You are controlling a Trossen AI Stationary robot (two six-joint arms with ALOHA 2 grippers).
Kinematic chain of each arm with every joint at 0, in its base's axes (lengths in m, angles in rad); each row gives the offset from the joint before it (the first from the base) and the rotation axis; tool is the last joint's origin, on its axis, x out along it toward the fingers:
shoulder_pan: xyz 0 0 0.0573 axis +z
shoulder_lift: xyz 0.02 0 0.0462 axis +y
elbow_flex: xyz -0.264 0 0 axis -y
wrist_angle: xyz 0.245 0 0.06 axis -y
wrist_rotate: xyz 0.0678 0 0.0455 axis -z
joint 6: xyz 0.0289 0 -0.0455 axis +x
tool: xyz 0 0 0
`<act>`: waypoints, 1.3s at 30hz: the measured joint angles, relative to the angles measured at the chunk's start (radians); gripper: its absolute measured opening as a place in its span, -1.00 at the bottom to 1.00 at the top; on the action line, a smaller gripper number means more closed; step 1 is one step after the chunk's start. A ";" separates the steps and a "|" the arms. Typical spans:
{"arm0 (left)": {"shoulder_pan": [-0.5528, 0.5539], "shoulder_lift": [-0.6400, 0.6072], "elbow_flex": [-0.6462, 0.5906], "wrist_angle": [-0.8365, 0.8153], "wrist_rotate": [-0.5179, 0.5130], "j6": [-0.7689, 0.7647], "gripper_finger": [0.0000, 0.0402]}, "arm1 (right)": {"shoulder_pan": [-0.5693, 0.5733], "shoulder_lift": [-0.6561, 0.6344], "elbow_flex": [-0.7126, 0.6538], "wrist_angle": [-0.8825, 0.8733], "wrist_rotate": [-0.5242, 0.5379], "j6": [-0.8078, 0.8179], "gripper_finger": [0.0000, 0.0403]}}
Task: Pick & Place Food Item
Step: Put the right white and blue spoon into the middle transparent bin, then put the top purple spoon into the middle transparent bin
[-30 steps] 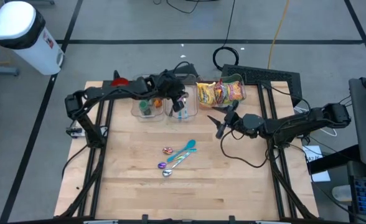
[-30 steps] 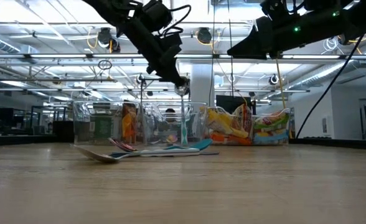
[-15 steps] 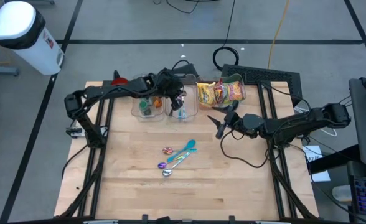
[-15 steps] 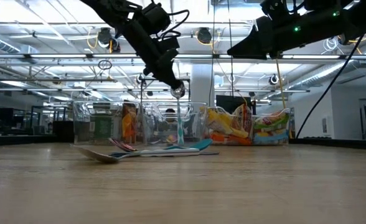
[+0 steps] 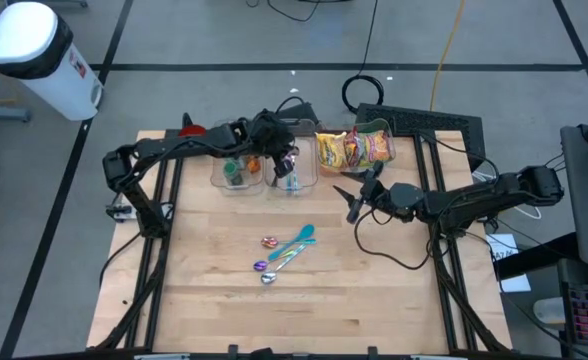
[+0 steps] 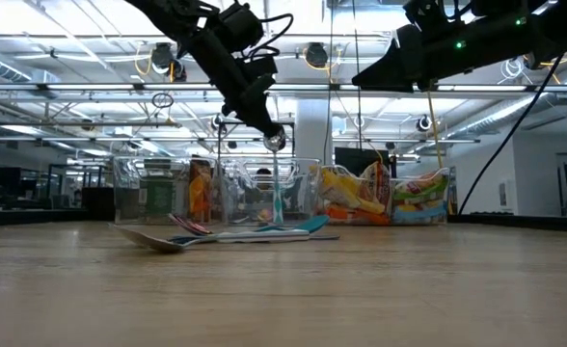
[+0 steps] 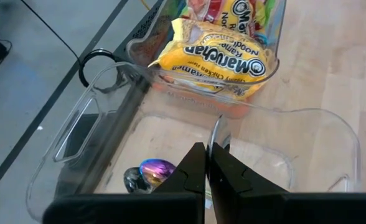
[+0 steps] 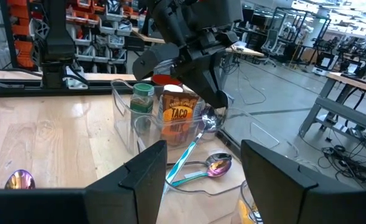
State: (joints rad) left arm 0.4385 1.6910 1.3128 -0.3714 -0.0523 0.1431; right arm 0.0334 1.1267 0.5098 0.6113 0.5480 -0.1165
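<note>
L end effector [image 5: 290, 160] over clear bins [image 5: 264, 172] — spoons [image 5: 286, 252] mid-table, R arm [image 5: 454, 203] idle

The light wooden bench [image 5: 304, 300] stands on a grey floor [image 5: 224, 35] crossed by dark lines. Beyond the bench's far left corner stands a white bin [image 5: 36, 58] with a black band. Past the bench's far edge a black cable coil [image 5: 366, 91] lies on the floor, with an orange cable [image 5: 446, 45] to the right of it. Seen level across the bench, the room behind has a ceiling of pipes and strip lights [image 6: 91, 92] and a white pillar [image 6: 310, 130].
</note>
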 joint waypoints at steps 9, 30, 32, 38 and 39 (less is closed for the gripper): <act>-0.002 0.001 0.000 0.007 -0.005 -0.006 -0.84 | -0.001 0.000 0.000 0.000 0.000 0.000 -0.03; -0.057 -0.025 0.000 0.026 -0.296 0.010 0.20 | -0.001 0.000 0.000 -0.003 0.000 0.000 -0.03; -0.072 -0.048 0.000 0.010 -0.298 -0.004 0.26 | -0.001 0.000 0.000 -0.003 0.000 0.000 -0.03; -0.118 -0.130 -0.007 -0.066 -0.196 -0.097 0.34 | -0.001 0.000 0.000 -0.016 0.000 0.014 -0.03; -0.124 -0.143 -0.018 -0.063 -0.149 -0.105 0.33 | -0.001 0.000 0.000 -0.018 -0.001 0.023 -0.03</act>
State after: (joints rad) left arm 0.3144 1.5483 1.2952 -0.4341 -0.2015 0.0385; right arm 0.0322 1.1271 0.5098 0.5928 0.5467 -0.0938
